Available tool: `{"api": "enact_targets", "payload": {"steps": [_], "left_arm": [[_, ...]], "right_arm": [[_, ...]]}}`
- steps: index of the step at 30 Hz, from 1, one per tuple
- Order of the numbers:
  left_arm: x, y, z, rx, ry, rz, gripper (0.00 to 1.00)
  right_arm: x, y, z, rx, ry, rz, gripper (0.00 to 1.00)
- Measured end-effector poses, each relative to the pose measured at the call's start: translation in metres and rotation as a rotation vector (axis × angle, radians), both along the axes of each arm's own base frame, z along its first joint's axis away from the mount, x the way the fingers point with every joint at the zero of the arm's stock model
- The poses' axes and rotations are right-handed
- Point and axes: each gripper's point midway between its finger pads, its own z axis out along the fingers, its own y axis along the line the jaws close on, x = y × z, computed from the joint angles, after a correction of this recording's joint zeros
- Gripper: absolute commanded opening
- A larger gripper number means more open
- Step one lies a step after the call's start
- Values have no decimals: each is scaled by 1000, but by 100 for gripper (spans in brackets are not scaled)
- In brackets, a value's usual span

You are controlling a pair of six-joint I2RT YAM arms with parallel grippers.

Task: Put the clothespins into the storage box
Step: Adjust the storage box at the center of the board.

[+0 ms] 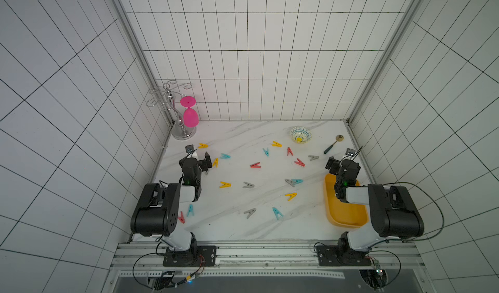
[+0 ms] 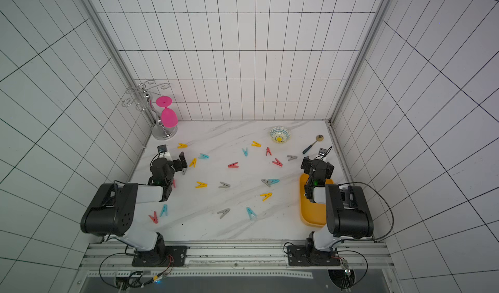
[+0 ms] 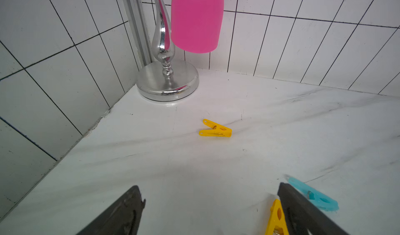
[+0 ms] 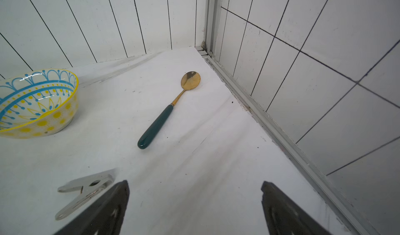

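Several clothespins in yellow, red, teal and grey lie scattered over the white marble table. The yellow-orange storage box sits at the right, partly under my right arm, and its visible part holds nothing. My left gripper is open and empty, low over the table at the left. A yellow clothespin lies against one finger's inner side, a teal one just outside it, and another yellow one ahead. My right gripper is open and empty beyond the box, with a grey clothespin beside it.
A patterned bowl and a gold spoon with a dark handle lie at the back right. A chrome glass stand holding a pink glass fills the back left corner. Tiled walls close three sides.
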Motion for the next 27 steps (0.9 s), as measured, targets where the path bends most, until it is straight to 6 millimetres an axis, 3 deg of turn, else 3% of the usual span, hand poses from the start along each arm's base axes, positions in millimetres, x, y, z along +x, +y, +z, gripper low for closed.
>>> {"api": "enact_targets", "payload": {"steps": [27], "left_arm": [[-3, 6, 4, -14, -6, 33, 99]], "right_arm": [[0, 0, 0, 0, 2, 0, 100]]}}
